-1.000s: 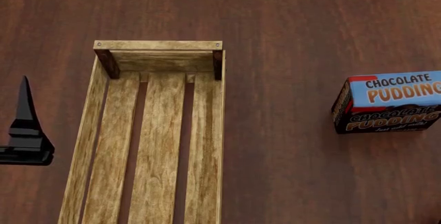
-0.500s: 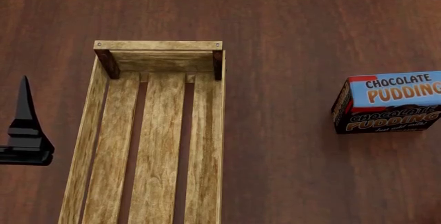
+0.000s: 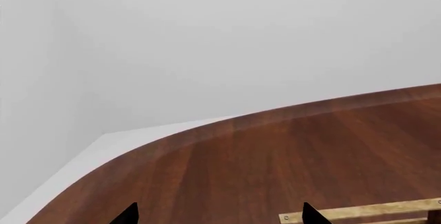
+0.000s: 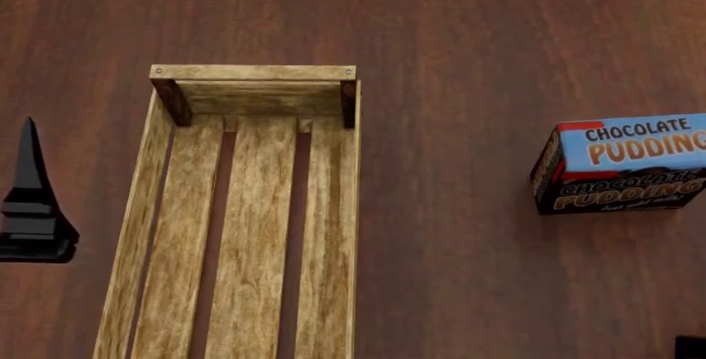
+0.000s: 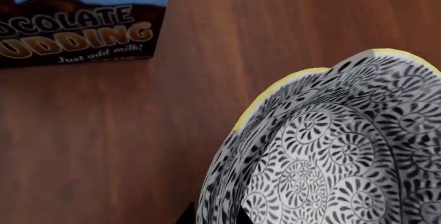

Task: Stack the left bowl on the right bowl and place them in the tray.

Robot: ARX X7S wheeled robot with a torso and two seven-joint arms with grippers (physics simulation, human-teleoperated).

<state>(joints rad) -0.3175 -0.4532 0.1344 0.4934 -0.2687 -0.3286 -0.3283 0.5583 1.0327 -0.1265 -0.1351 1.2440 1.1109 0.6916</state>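
Note:
The tray (image 4: 331,210), a long light-wood crate with a slatted bottom, lies left of centre in the head view, and nothing is in it. My left gripper (image 4: 33,198) hangs just outside the tray's left side. In its wrist view the left gripper (image 3: 219,214) is open, with bare table between its tips and a tray corner (image 3: 358,212) beside one tip. My right gripper (image 5: 214,218) is shut on the wall of a black-and-white swirl-patterned bowl (image 5: 331,152) with a yellow edge. I cannot tell whether it is one bowl or two nested. No bowl shows in the head view.
A blue-and-black chocolate pudding box (image 4: 623,165) stands on the dark wood table at the right, also close to the held bowl as the box (image 5: 76,22). The table's curved edge (image 3: 172,141) and a white wall lie beyond the left gripper. A dark part (image 4: 690,347) shows at the lower right corner.
The left gripper has shifted slightly left and up in the head view. A dark part has come into the lower right corner. Tray and box have not moved.

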